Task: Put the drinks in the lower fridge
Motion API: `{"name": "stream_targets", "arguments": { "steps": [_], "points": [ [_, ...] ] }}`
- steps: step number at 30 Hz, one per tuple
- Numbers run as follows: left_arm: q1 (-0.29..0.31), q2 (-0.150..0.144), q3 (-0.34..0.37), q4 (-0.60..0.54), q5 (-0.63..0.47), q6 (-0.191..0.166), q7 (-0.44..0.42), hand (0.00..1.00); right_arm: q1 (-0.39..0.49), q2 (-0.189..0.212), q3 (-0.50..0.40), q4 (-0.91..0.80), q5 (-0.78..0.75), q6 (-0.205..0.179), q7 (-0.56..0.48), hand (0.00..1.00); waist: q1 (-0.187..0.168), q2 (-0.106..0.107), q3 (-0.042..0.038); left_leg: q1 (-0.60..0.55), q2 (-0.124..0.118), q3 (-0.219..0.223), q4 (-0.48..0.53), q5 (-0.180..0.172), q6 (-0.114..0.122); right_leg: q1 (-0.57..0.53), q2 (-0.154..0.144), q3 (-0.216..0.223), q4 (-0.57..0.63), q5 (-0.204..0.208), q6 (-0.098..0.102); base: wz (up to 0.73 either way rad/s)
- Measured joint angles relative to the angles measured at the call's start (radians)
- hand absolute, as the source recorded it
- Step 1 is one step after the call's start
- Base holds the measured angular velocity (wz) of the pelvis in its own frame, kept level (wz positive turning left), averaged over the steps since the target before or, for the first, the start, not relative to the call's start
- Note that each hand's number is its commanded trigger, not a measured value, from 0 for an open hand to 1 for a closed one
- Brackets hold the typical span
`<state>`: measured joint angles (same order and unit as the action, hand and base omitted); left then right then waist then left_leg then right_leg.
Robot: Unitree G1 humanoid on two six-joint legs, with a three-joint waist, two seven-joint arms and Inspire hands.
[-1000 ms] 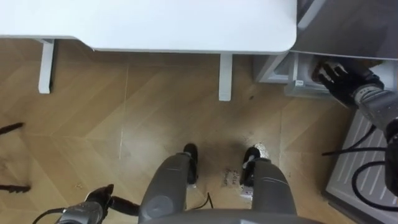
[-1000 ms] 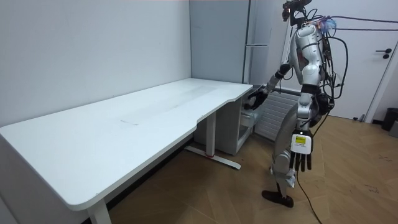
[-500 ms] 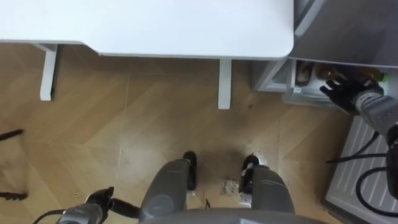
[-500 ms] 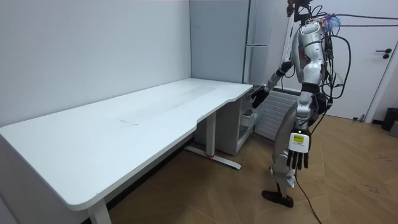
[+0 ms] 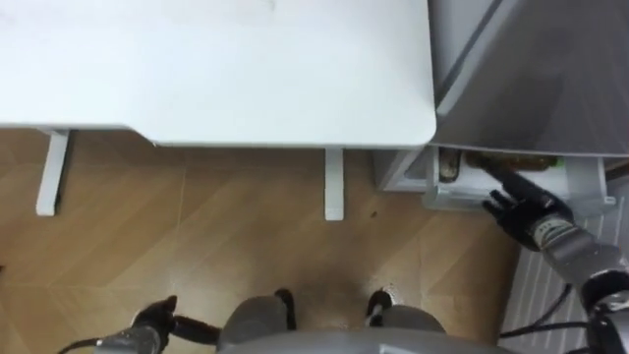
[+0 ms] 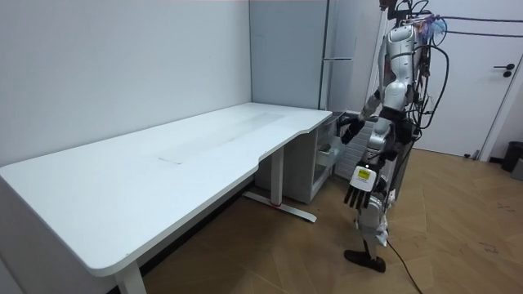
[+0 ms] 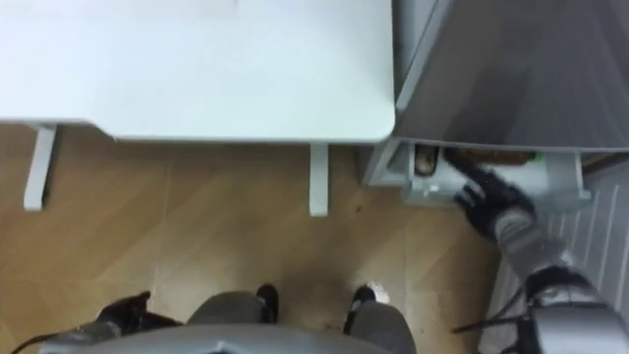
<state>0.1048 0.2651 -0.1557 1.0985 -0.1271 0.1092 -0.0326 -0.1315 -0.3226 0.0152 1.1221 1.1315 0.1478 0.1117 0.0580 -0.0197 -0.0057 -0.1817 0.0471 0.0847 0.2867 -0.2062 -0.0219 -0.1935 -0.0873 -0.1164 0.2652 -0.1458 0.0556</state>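
At your twelve o'clock the table [image 5: 216, 69] bars forward reach, its leg [image 5: 335, 184] standing just left of the lower fridge [image 5: 452, 202] opening at two o'clock. Your right robot hand [image 5: 516, 208] meets that gap beneath the grey fridge front [image 5: 536, 79]. Open floor [image 5: 197, 246] spans nine to six.

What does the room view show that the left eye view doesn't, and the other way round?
The room view gives the whole robot standing at the end of the white table, the grey fridge with its top cut off and a white door behind. The left eye view looks down into the open lower fridge compartment, where what look like drinks sit. Both show the table, the wooden floor, the right hand drawing back from that compartment with straight fingers, and the left hand hanging low.
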Motion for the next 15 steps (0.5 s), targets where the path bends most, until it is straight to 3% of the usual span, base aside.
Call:
{"name": "stream_targets", "arguments": {
  "steps": [5, 9, 15],
  "points": [
    [0.033, -0.022, 0.020, -0.030, 0.000, -0.026, 0.026, 0.00, 0.119, 0.026, 0.000, -0.052, 0.005, -0.037, -0.018, 0.00, -0.011, 0.004, 0.0021, 0.050, 0.001, 0.013, -0.032, 0.000, 0.000, 0.034, 0.002, 0.004, -0.012, 0.000, 0.001, -0.07],
    [0.092, -0.022, 0.042, -0.080, 0.000, -0.050, 0.048, 0.00, 0.179, 0.047, -0.001, -0.126, 0.001, -0.066, -0.029, 0.00, -0.038, 0.003, 0.0109, 0.090, 0.001, 0.023, -0.051, -0.005, -0.002, 0.075, 0.002, 0.004, -0.024, -0.002, 0.003, -0.08],
    [0.135, -0.023, 0.060, -0.082, 0.005, -0.053, 0.061, 0.00, 0.216, 0.051, -0.001, -0.148, 0.000, -0.072, -0.044, 0.00, -0.052, -0.001, 0.0076, 0.125, 0.001, 0.024, -0.051, -0.005, -0.002, 0.111, 0.003, 0.003, -0.038, -0.003, 0.005, 0.00]
  ]
}}
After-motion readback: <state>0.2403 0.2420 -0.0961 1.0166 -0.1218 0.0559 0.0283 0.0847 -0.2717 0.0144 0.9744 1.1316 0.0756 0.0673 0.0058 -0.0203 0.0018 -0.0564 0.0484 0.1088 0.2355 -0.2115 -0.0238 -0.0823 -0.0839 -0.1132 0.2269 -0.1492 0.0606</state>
